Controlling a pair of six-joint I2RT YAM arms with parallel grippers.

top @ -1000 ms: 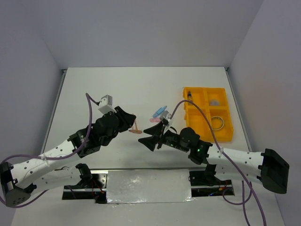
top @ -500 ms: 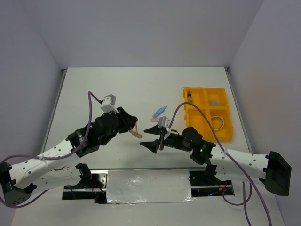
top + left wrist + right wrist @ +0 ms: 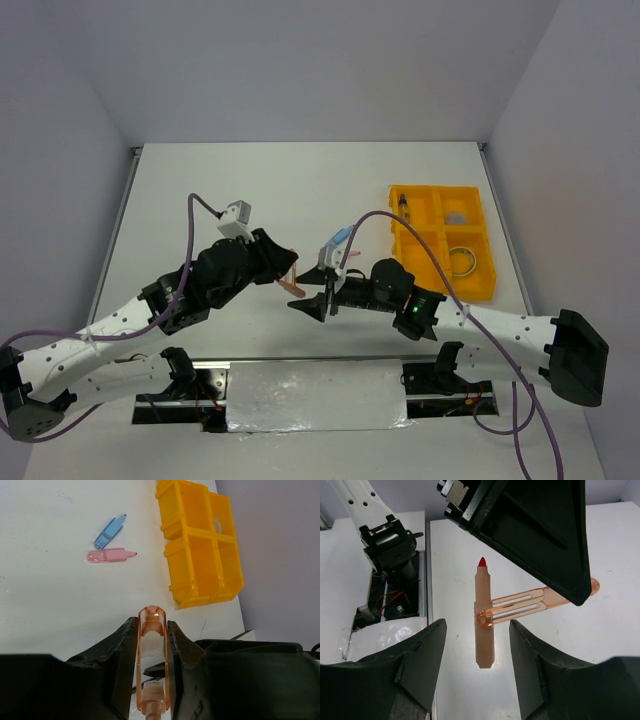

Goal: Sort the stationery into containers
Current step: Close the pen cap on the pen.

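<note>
My left gripper is shut on an orange pen-like clip piece and holds it above the table. In the left wrist view the piece stands upright between the fingers. My right gripper is open and faces that piece. In the right wrist view the piece hangs between the spread jaws without touching them. A blue clip piece and a pink one lie on the table left of the yellow-orange tray. The tray holds a tan ring, a small bottle and a purplish round piece.
The left arm's black finger fills the upper right of the right wrist view. The table's near edge with the arm bases and a foil-covered plate lies just below the grippers. Purple cables loop over both arms.
My right gripper has moved left, away from the tray, up to the orange piece. My left gripper has shifted slightly right, still holding the piece.
</note>
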